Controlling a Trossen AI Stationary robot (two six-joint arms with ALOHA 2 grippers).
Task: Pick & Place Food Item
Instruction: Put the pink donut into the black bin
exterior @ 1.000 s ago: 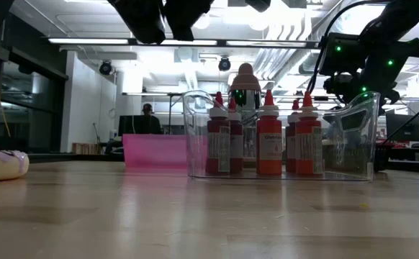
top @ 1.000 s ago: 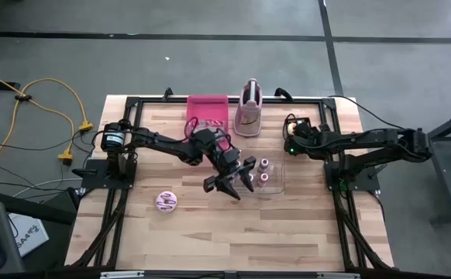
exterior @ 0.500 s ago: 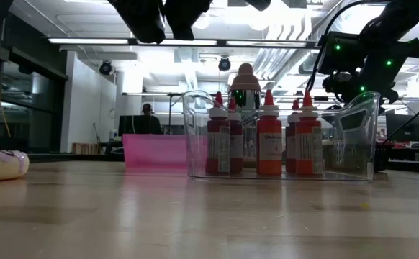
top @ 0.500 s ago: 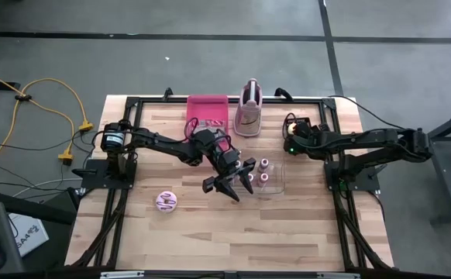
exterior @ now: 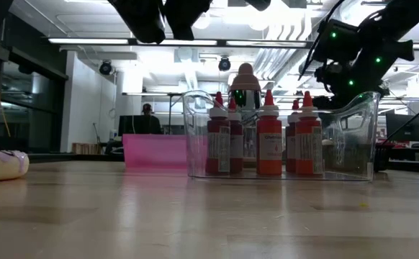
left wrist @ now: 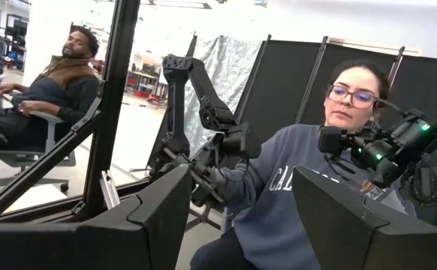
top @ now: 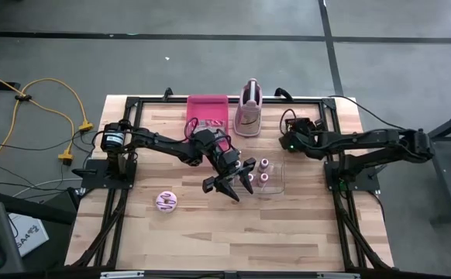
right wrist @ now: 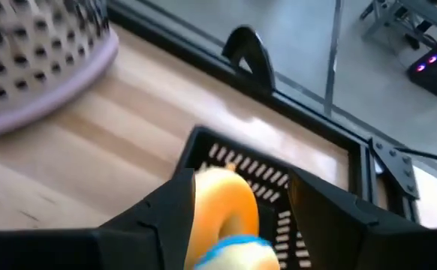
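Note:
A yellow doughnut with blue icing (right wrist: 226, 214) sits between the fingers of my right gripper (right wrist: 237, 217), over a black slotted rack (right wrist: 252, 176) at the table's far right. The right gripper (top: 288, 139) is open and slants down. A pink-iced doughnut (top: 166, 201) lies flat on the table at the near left. My left gripper (top: 237, 184) hangs open and empty above the table's middle, beside a clear bin of red bottles (exterior: 281, 137). My right gripper has one finger (right wrist: 170, 206) right beside the doughnut's edge (right wrist: 200, 202); I cannot tell whether it touches. The other finger (right wrist: 316, 206) stands apart from the doughnut, with a gap showing the rack. The fingers slant down from the table's right.
A pink tray (top: 208, 111) and a lilac perforated container (top: 248, 108) stand at the far edge. The clear bin (top: 266, 174) sits mid-table. A black frame (top: 326, 101) rims the table. People sit beyond the table in the left wrist view.
My right gripper has tipped its front end upward and stands a little higher in the low view. My left arm, the bin and the pink-iced doughnut have kept still.

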